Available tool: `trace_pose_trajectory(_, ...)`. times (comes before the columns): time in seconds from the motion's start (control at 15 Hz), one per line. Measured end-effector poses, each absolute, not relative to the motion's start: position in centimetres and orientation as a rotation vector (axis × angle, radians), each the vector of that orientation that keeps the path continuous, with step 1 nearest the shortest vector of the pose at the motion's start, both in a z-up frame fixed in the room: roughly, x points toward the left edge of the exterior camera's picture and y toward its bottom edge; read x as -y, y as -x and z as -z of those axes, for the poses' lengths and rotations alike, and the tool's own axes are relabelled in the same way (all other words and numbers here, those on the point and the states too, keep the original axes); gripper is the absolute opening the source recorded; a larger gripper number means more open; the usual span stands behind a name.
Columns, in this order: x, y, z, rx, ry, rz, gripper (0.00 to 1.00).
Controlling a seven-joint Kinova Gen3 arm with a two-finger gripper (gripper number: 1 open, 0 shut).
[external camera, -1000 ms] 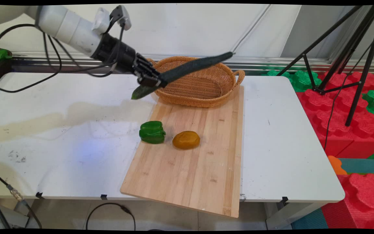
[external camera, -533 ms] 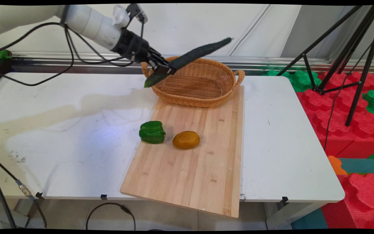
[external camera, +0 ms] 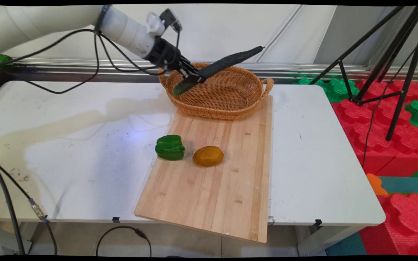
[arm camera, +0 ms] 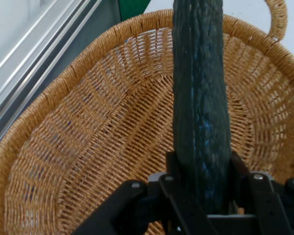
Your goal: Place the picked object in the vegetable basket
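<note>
The tool [external camera: 193,78] was clamped on a long dark green cucumber [external camera: 227,63] near its lower end, holding it tilted in the air above the wicker basket [external camera: 230,108] at the far edge of the surface [external camera: 318,152]. Gripped so close to one end, most of its length projected upward across the basket opening. A green pepper [external camera: 170,147] and a yellow-brown potato [external camera: 208,156] lay side by side on the wooden board [external camera: 212,195], which overhung the near edge.

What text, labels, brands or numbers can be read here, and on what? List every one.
None can be read in either view. The white arm link, the woven wicker basket, the pale wooden cutting board and the long dark green cucumber show no lettering.
</note>
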State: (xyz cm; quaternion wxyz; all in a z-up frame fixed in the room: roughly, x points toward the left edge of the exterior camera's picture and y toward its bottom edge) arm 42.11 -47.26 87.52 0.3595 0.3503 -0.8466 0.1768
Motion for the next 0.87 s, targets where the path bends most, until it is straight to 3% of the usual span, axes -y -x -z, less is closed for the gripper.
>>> trace_pose_trajectory(0.53,51.3,-40.4,-83.8,2.266,-0.821,-0.462,0.0)
trace_pose_trajectory(0.6,51.6,-40.4,-83.5,2.275,-0.813,-0.46,1.0)
trace_pose_trajectory(0.87,52.4,-40.5,-83.0,2.293,-0.788,-0.456,1.0)
